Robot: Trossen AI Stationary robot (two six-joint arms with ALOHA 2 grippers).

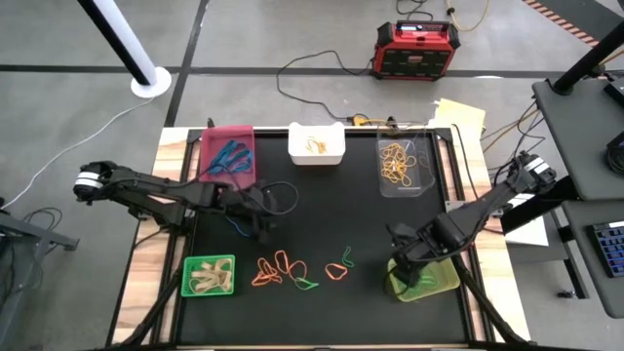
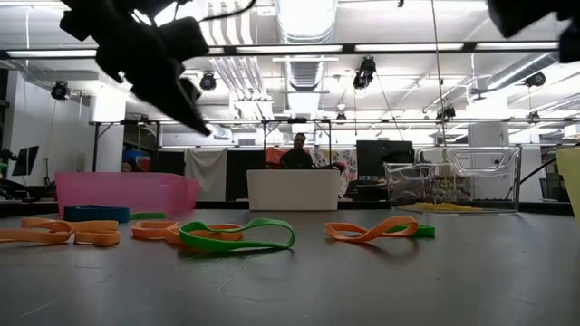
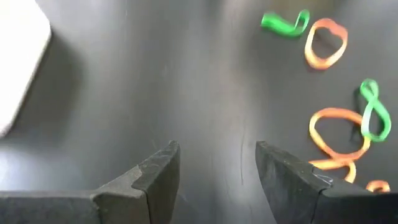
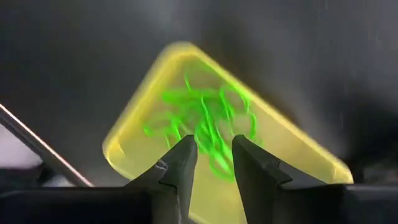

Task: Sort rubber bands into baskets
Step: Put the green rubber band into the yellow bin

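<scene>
Five baskets (image 1: 316, 143) hold sorted rubber bands (image 1: 397, 162).

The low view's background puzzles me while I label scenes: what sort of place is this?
Probably a robotics lab or workshop: exposed ceiling ducts, a person seated among monitors, and a red-and-black box on bare concrete floor.

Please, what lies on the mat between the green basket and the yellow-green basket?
In the high view, loose orange and green bands lie between the green basket and the yellow-green basket.
</scene>
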